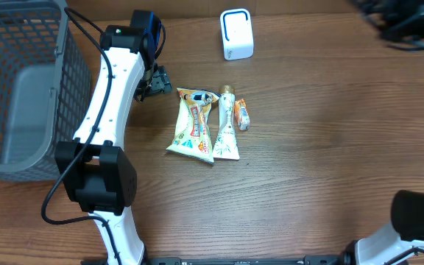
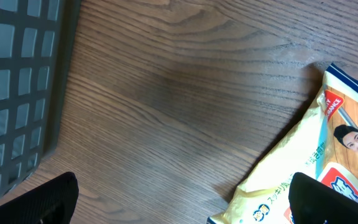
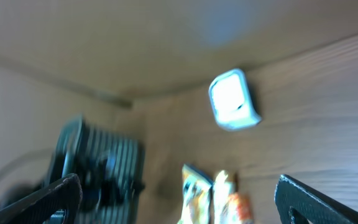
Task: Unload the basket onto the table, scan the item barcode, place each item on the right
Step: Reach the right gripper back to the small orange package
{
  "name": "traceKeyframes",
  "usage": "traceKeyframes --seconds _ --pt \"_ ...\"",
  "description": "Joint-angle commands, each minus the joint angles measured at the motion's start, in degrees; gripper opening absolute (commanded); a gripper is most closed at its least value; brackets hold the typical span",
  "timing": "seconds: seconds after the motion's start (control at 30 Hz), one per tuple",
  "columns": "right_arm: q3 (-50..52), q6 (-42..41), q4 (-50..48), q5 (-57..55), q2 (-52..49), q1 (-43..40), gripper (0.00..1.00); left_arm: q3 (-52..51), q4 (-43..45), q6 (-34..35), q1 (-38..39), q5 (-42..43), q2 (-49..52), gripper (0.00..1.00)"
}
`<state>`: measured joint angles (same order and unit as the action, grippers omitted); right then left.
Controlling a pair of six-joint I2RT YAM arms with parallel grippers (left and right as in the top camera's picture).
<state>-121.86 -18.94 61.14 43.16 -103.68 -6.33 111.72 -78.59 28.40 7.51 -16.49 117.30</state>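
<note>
Three items lie side by side mid-table: a yellow pouch [image 1: 194, 124], a pale tube [image 1: 227, 126] and a small orange packet [image 1: 241, 115]. A white and blue scanner [image 1: 236, 34] stands behind them. My left gripper [image 1: 157, 79] hangs just left of the pouch, open and holding nothing. In the left wrist view the pouch [image 2: 316, 155] lies by the right fingertip [image 2: 334, 202] of that gripper [image 2: 182, 208]. My right gripper [image 3: 179, 205] is open and high up; its blurred view shows the scanner [image 3: 232, 99], the pouch [image 3: 194, 190] and the tube [image 3: 219, 193] far below.
A grey mesh basket [image 1: 13, 88] fills the table's left side, close to the left arm, and shows as a grid [image 2: 17, 93] in the left wrist view. My right arm [image 1: 407, 26] is a dark blur at the far right corner.
</note>
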Motion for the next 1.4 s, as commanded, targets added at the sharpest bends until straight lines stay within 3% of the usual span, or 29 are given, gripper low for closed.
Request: traceKeyframes --seconds 0.0,0.37,0.57,0.8,0.87,0.97,1.13,1.27,1.37 --pt "1.92 2.71 0.94 -7.65 0.11 7.69 1.00 0.17 -0.02 0.79 0.42 0.02 0.44 1.00" --pt "18.32 2.08 -5.18 -20.00 -1.14 28.13 1.00 0.17 -0.02 0.79 0.44 0.02 0.44 1.00" --pt "27.58 -2.67 -11.41 -20.52 -2.69 31.71 1.00 0.17 -0.02 0.79 0.42 0.02 0.44 1.00" --pt "36.57 -8.09 -19.21 -29.68 -4.68 32.15 1.00 0.17 -0.02 0.79 0.44 0.02 0.44 1.00" --pt "39.65 -8.07 -23.78 -30.73 -5.86 32.15 0.94 0.17 -0.02 0.79 0.42 0.02 0.44 1.00" --pt "41.64 -8.13 -26.67 -32.52 -7.80 32.15 0.73 0.17 -0.02 0.81 0.42 0.04 0.44 1.00" --pt "41.81 -8.15 -26.97 -34.36 -10.67 32.15 0.60 0.17 -0.02 0.81 0.44 0.02 0.44 1.00" --pt "41.83 -8.11 -26.58 -35.47 -11.39 32.15 0.59 0.17 -0.02 0.79 0.44 0.04 0.44 1.00" --pt "41.83 -8.13 -25.83 -37.66 -11.39 32.15 0.43 0.17 -0.02 0.81 0.42 0.02 0.44 1.00"
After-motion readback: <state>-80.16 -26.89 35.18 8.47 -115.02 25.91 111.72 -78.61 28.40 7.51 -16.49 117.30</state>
